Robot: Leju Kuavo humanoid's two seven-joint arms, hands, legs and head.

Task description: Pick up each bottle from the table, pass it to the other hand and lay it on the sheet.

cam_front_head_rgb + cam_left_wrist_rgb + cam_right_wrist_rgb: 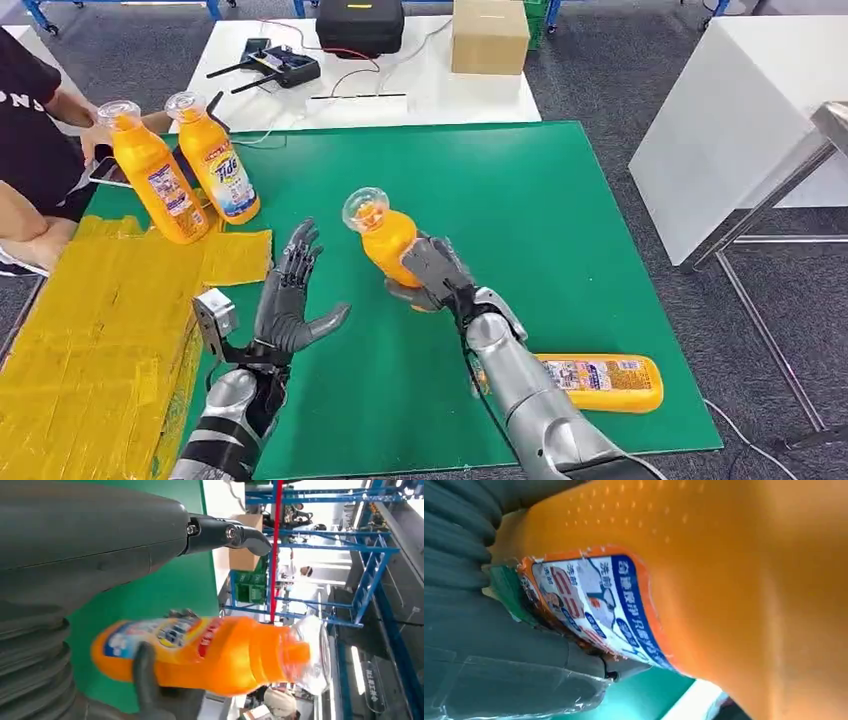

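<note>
The right hand (432, 272) grips an orange plastic detergent bottle (385, 238) above the green mat (560, 220). The left hand (290, 295) waits beside it, fingers spread, holding nothing.

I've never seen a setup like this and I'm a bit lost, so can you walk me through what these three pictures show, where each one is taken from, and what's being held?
This is a two-armed humanoid robot with silver arms and dark many-fingered hands. The wide picture is from its head, looking down on a green mat. The other two come from cameras at its wrists and are turned sideways.

The right hand holds an orange plastic detergent bottle with a clear cap up above the mat; the right wrist view shows that bottle's label very close. The left hand is open beside it, apart from the bottle, holding nothing.

A second orange bottle lies flat on the mat by the right arm. Two more orange bottles rest at the far edge of a yellow sheet, near a person's arm.
</note>
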